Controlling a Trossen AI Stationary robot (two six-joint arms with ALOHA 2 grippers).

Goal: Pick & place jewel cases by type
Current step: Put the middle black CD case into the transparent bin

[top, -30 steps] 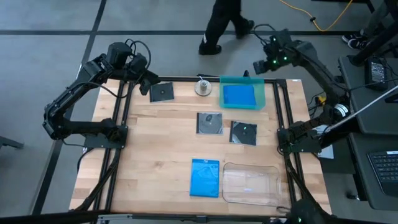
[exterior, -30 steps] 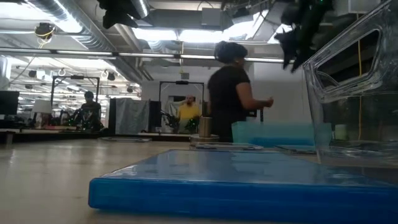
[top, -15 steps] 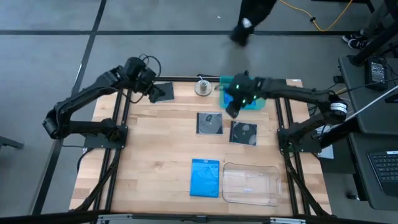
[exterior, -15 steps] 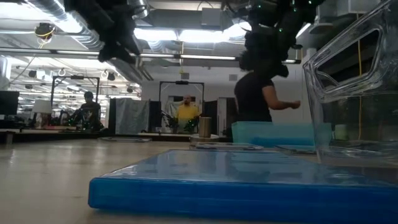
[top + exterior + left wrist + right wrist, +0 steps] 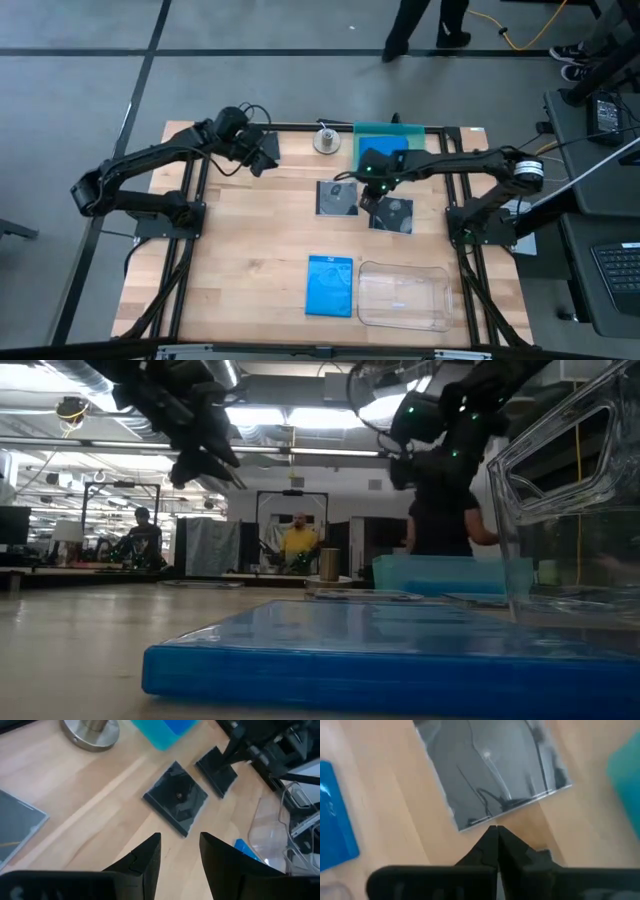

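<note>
Two dark jewel cases lie flat mid-table, one [image 5: 337, 197] left of the other [image 5: 392, 214]. A third dark case [image 5: 15, 827] lies at the far left, mostly under my left gripper [image 5: 266, 158], which hovers open above it. My right gripper [image 5: 496, 829] is shut and points steeply down over the gap between the two middle cases, its tips just short of the left one's edge [image 5: 490, 817]. One blue jewel case [image 5: 330, 285] lies near the front. Another blue one [image 5: 392, 152] lies in the teal tray [image 5: 412, 130].
A clear plastic tray [image 5: 403, 295] stands at the front right beside the blue case. A round metal stand [image 5: 327, 140] sits at the far edge left of the teal tray. A person stands beyond the table's far side [image 5: 425, 25].
My right gripper has swung from beyond the far right corner in over the table and come down between the two middle dark cases. My left gripper has sunk and shifted a little toward the table's right over the far-left case. The person has walked rightward behind the table.
</note>
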